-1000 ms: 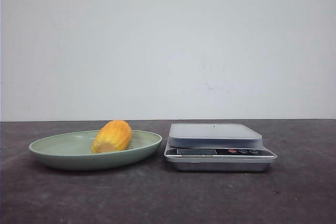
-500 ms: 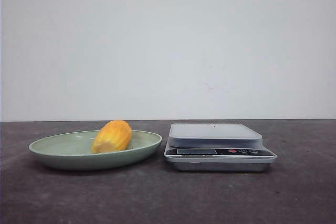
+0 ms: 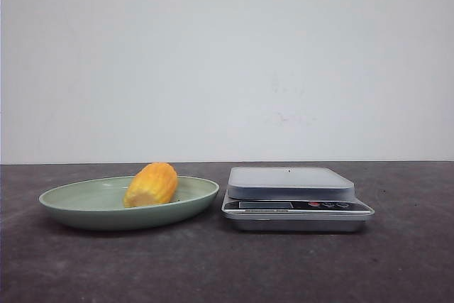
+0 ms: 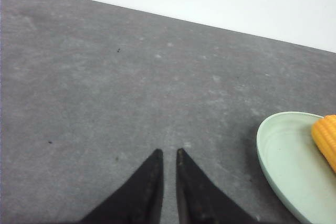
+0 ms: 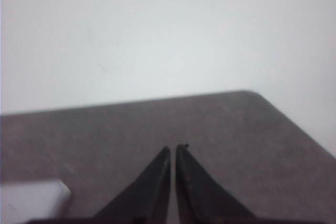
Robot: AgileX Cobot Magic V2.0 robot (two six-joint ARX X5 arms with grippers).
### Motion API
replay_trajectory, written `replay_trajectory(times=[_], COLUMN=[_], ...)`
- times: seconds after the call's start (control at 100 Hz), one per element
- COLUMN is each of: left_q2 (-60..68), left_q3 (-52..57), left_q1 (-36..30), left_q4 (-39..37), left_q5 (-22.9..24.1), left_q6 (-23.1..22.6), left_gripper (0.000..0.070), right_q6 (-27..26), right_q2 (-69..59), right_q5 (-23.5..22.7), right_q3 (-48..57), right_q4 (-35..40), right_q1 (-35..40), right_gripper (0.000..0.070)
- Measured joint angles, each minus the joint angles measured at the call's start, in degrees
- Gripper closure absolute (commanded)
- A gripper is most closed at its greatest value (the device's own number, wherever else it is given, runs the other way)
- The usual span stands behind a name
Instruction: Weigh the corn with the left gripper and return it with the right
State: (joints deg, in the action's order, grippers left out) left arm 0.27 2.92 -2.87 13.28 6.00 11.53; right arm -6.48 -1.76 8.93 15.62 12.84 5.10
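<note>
Corn [image 3: 151, 184] lies in green plate [image 3: 85, 207] on bench [image 3: 213, 267], left of scale [image 3: 294, 196]. My left gripper [image 4: 168, 153] and right gripper [image 5: 174, 148]: jaws nearly closed, empty.

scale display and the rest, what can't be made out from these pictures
- Scale display: front view, too small and dark to read any number.
- Corn: left wrist view, cut off by the frame edge; only one end shows.
- Plate: left wrist view, far side cut off by the edge.
- Pale block: right wrist view, blurred and cropped by the frame corner; probably the scale.
- Both arms: absent from the front view.
</note>
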Motion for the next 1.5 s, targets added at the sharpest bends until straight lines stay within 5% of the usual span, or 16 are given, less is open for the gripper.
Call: replay_trajectory(times=[0.26, 0.45, 1.5], left_q2=[0.00, 0.00, 0.00], left_q3=[0.00, 0.00, 0.00], left_q1=[0.00, 0.00, 0.00], left_q4=[0.00, 0.00, -0.02], left_q5=[0.00, 0.00, 0.00], left_q6=[0.00, 0.00, 0.00], left_gripper=[0.0700, 0.0700, 0.0700], right_q6=[4.85, 5.27, 5.29], right_q2=[1.44, 1.46, 1.40], right_q5=[-0.55, -4.96, -6.32], right_q3=[-10.32, -14.49, -14.62], right_q4=[-1.64, -2.43, -3.10], right_q1=[-0.20, -0.20, -0.20], right_gripper=[0.0687, 0.0687, 0.0687])
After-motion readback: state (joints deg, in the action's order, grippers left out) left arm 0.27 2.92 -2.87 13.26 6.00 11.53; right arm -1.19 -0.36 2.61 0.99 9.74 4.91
